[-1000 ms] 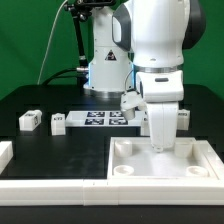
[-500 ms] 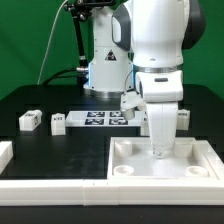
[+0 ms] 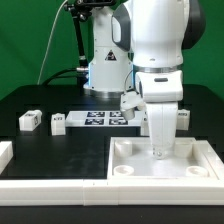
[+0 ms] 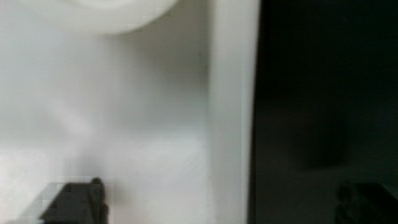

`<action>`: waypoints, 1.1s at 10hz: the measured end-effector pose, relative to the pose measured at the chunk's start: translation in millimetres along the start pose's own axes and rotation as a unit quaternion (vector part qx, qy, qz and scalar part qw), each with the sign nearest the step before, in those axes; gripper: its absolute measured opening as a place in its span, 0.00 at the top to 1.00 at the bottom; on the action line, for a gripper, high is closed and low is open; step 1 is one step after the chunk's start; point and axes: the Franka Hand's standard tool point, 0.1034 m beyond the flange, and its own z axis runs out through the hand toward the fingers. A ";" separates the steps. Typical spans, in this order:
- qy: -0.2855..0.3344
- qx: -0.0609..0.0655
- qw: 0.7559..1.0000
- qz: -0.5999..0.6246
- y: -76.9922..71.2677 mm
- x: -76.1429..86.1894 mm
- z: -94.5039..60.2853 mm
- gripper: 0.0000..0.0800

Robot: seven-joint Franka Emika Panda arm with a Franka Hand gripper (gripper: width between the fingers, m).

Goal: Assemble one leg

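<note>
The gripper [image 3: 160, 150] [image 4: 217, 200] points straight down inside the large white tray-like piece [image 3: 130, 168], which lies at the near corner of the black worktop [image 3: 40, 98] on the exterior view's right. In the wrist view the two dark fingertips [image 4: 73, 200] stand wide apart with nothing clasped between them, so the tool is open. Between them lie a blurred white surface of the tray-like piece with a round recess [image 4: 125, 14] and, past a straight white edge, the dark worktop. In the exterior view a fingertip shows below the gripper body, but it cannot be told whether it touches the tray floor.

A small white tagged part [image 3: 129, 100] shows just beside the gripper body, towards the far edge. It is partly hidden, and its kind cannot be told. The marker board [image 3: 105, 120] lies flat near the middle of the worktop, beyond the tray-like piece.

One leg [image 3: 30, 120] lies on its side towards the worktop edge on the exterior view's left, well apart from the gripper. A second leg [image 3: 58, 123] stands between it and the marker board, just beside the board's end. Neither leg is held.
</note>
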 end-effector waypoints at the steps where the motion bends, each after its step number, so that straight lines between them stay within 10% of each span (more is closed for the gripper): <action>1: 0.000 -0.004 1.000 0.020 -4.5 1.5 -6.1 0.19; 5: -0.009 -0.011 0.997 0.071 -37.2 7.0 -40.0 0.19; 11: -0.003 -0.011 0.967 0.254 -42.3 7.2 -39.7 0.19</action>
